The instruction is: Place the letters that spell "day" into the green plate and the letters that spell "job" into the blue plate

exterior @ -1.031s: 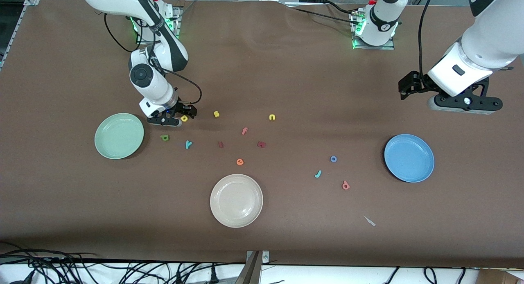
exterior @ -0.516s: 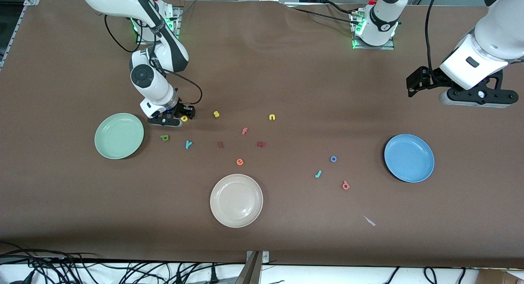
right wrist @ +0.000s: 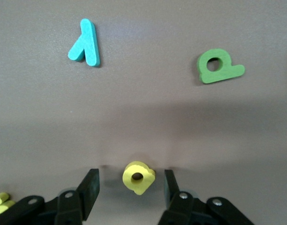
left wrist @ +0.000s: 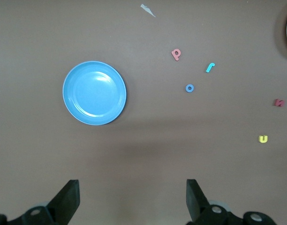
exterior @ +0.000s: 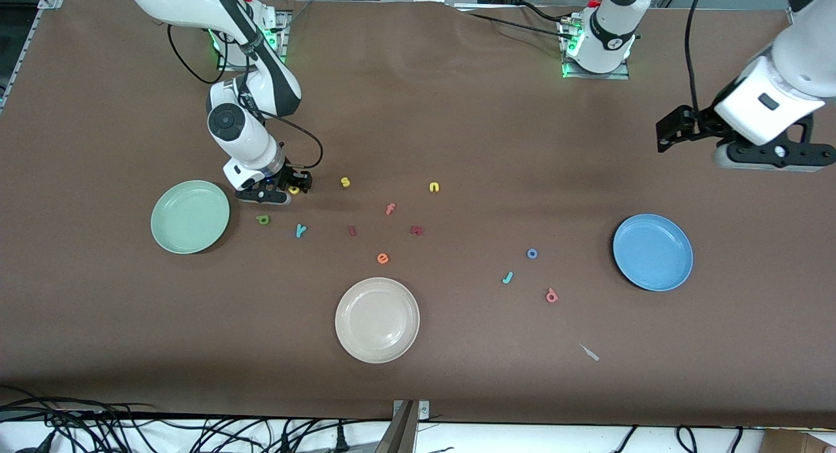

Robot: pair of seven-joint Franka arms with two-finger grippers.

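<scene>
Right gripper [exterior: 292,189] closing in on yellow a [right wrist: 139,177], not clamped yet; left arm backing off
Over the last second the right jaws narrowed around the a, low on the table just beside the green plate [exterior: 190,217] and farther from the camera; a small gap shows on each side, so fingers are loose and the letter sits on the table. Likely first pick for "day". Green d [exterior: 263,219] and teal y [exterior: 300,230] lie just nearer the camera, untouched. Left gripper [left wrist: 132,187], fingers spread wide and holding nothing, has drifted up and toward its own table end, over bare table, waiting. Blue plate [exterior: 652,252] has nothing in it; teal j [exterior: 507,277], blue o [exterior: 532,253], pink b [exterior: 552,296] lie beside it toward the centre
</scene>
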